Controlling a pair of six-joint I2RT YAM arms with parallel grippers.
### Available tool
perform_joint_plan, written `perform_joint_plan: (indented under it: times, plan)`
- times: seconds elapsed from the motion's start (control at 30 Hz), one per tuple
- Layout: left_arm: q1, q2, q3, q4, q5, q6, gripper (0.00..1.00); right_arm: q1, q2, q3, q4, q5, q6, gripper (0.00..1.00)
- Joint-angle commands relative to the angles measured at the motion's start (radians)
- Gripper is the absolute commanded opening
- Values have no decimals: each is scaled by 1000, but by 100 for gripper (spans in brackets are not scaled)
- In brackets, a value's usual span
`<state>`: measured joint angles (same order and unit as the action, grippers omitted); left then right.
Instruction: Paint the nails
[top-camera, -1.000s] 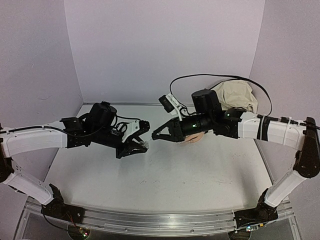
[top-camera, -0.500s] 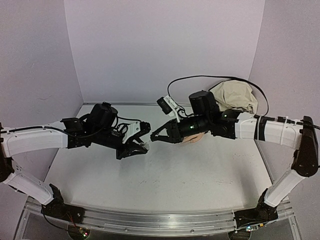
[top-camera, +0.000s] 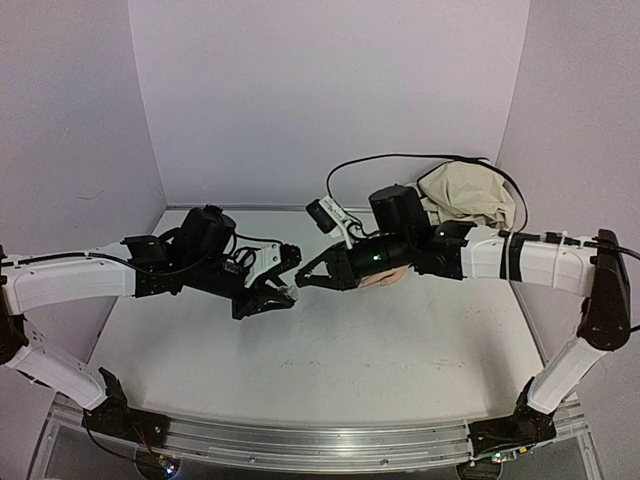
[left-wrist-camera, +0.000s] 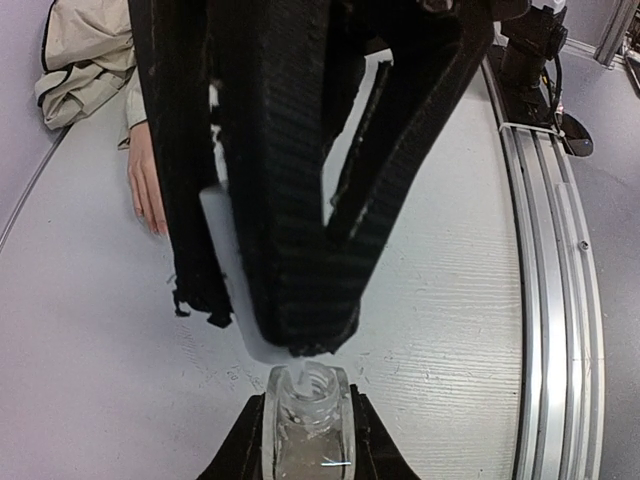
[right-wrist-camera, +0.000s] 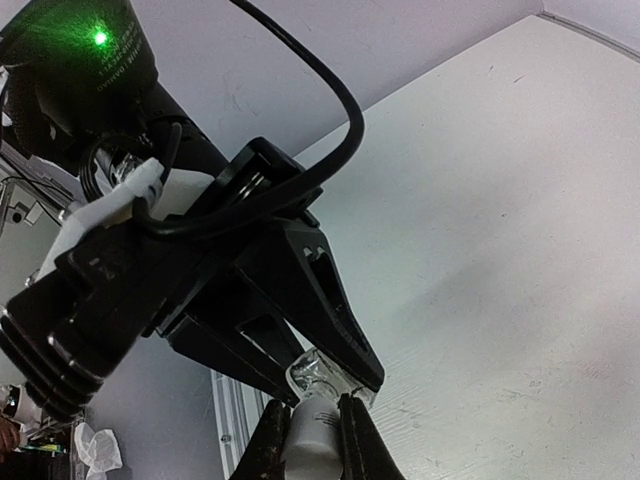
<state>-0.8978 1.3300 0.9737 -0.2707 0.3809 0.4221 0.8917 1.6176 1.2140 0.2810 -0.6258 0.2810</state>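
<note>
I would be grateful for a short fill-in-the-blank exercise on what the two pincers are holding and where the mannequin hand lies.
1. The left pincer grips a small clear bottle whose threaded ___ is uncovered.
2. The right pincer holds a small ___ cap close to it.
3. The peach-coloured mannequin hand lies on the white table beneath the ___ arm.

Missing words: neck; white; right.

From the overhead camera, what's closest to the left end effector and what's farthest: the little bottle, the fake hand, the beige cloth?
1. Small bottle, gripped in the left end effector; the right end effector holds its white cap.
2. Mannequin hand, right, partly under the right arm.
3. Beige cloth, back right corner.
</note>
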Motion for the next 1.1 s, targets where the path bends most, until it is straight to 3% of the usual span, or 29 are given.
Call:
perform_joint_plan:
  times: [0.0,0.33,0.67,0.87,1.07]
  plan:
    - [-6,-6,16,24,0,15,0,14,16,45,35,-22,-8,0]
    - [-6,-7,14,24,-4,16,0,47,62,58,41,14,14,0]
    - [-13,-11,10,24,-17,21,0,82,155,48,87,73,149,4]
    - [-16,-8,9,24,-17,21,0,74,73,48,86,138,168,24]
    - [-16,-8,6,24,-14,12,0,39,-24,-9,77,151,184,54]
